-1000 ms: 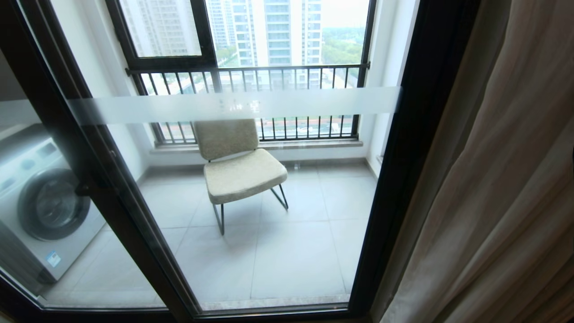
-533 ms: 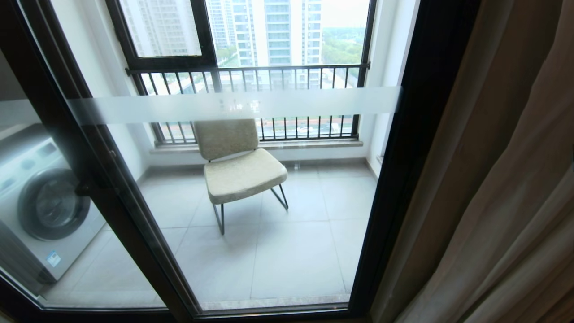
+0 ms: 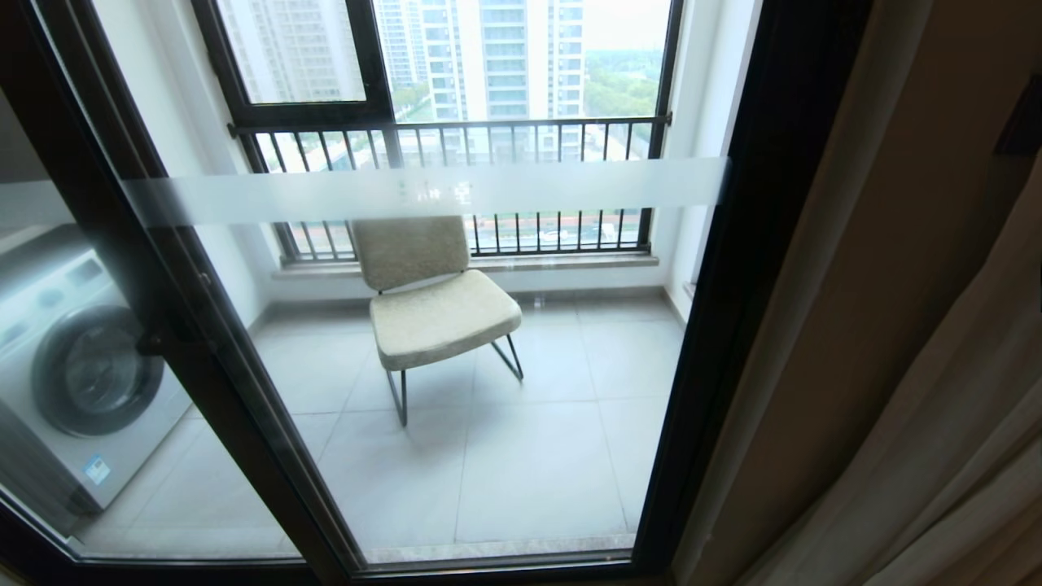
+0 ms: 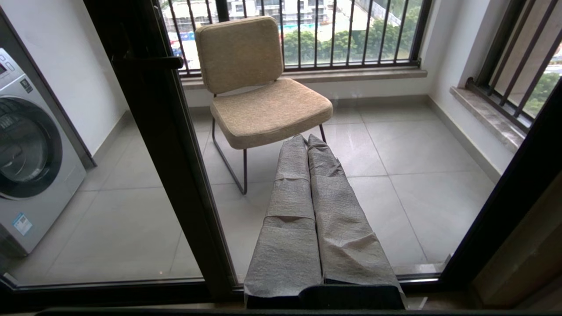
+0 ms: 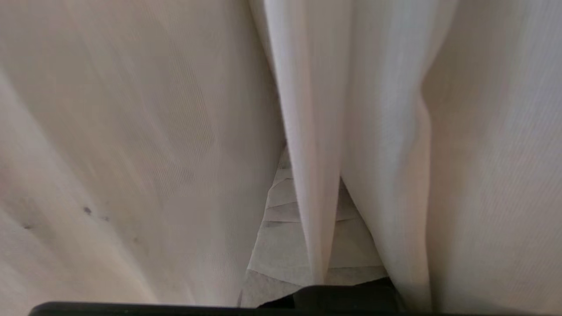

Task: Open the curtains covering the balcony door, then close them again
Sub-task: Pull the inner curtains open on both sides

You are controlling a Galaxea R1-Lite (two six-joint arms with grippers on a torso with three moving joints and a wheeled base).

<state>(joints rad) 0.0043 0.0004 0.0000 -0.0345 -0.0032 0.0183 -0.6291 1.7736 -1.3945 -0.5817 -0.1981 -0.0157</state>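
Right tool (image 5: 307, 210) (wrist view only) amid curtains (image 5: 131, 131)

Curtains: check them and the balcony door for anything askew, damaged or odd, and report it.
Nothing stands out. The curtains hang bunched at the right of the balcony door, whose glass looks intact. Sheer folds lie draped over the right pincer; a few small dark specks mark the fabric there. The left pincer points at the glass.

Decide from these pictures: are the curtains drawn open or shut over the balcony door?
Open. The curtains hang bunched at the right, leaving the balcony door glass uncovered.
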